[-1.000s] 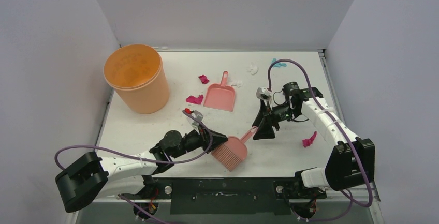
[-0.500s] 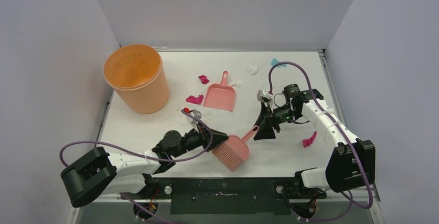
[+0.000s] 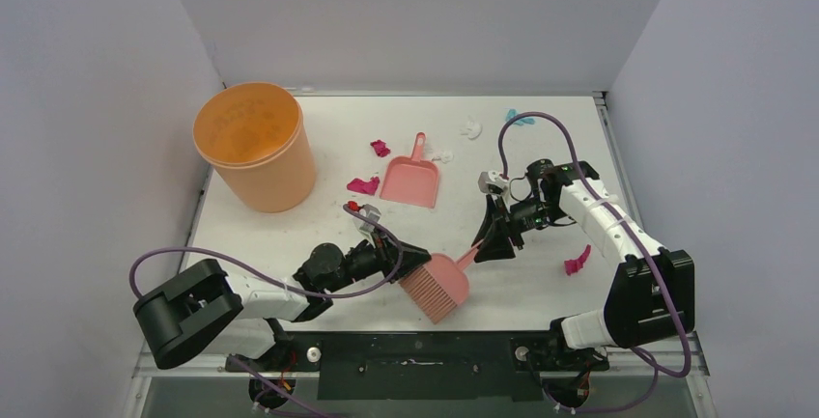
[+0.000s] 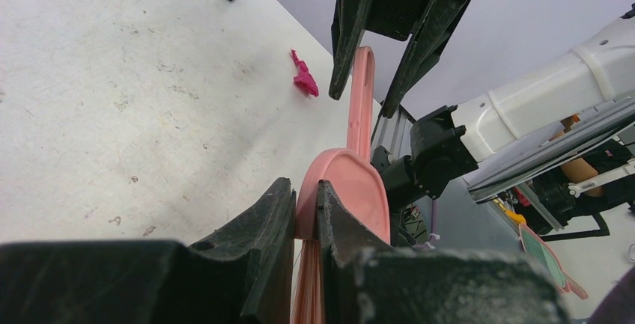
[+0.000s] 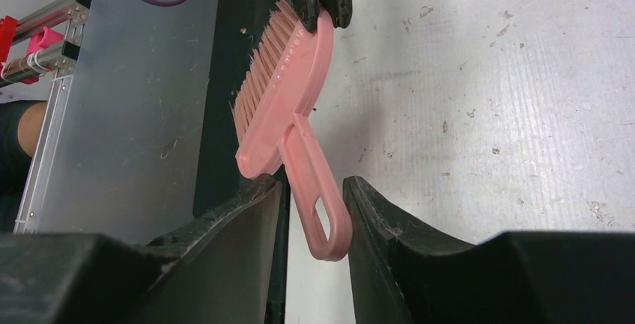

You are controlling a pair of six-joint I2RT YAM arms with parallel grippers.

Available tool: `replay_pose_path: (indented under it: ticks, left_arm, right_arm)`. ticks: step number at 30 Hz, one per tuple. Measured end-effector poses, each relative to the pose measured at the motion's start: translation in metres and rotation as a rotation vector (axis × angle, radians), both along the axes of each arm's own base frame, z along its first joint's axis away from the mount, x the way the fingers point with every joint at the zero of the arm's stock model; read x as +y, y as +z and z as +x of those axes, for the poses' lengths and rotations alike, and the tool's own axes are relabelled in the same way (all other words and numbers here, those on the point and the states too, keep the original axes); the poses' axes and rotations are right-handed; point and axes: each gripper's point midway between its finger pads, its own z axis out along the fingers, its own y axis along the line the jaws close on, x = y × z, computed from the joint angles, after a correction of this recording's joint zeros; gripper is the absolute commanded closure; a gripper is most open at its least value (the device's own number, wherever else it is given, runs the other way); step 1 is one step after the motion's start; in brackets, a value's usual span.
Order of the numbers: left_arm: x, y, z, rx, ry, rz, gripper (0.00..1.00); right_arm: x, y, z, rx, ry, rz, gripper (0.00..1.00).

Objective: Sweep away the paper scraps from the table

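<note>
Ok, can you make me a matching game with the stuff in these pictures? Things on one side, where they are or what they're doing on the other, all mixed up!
Things:
1. bucket
2. dustpan
3. brush
4. right tool

Places or states:
A. open, its fingers either side of the brush's thin end
B. lying mid-table, no tool on it
C. pinched in the left tool
D. standing at the far left corner

Pairs: 1-D, 2-B, 3-C, 4-A
</note>
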Motion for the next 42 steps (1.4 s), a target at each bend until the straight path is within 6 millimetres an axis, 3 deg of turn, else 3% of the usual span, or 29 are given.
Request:
replay_pose_path:
  ticks: [18,23,37,41,42]
  left_arm:
    - [-0.007,-0.001,0.007,-0.008,0.003,-0.019,1.0]
    - [-0.007,-0.001,0.008,-0.011,0.004,-0.018,1.0]
    - [-0.005,0.005,0.012,-0.043,0.033,-0.022,1.0]
    - [-0.003,0.007,0.013,-0.056,0.046,-0.023,1.0]
    - [-0.002,0.007,0.013,-0.063,0.052,-0.021,1.0]
  right_arm:
    - [0.005,-0.002,0.012,0.041,-0.057,0.0,0.79]
    - [0.005,-0.003,0.012,0.058,-0.067,-0.003,0.74]
    - [0.006,-0.002,0.014,0.038,-0.072,0.004,0.75]
    - [0.006,-0.002,0.015,0.039,-0.075,0.008,0.94]
    - [0.007,-0.002,0.014,0.051,-0.076,0.008,0.95]
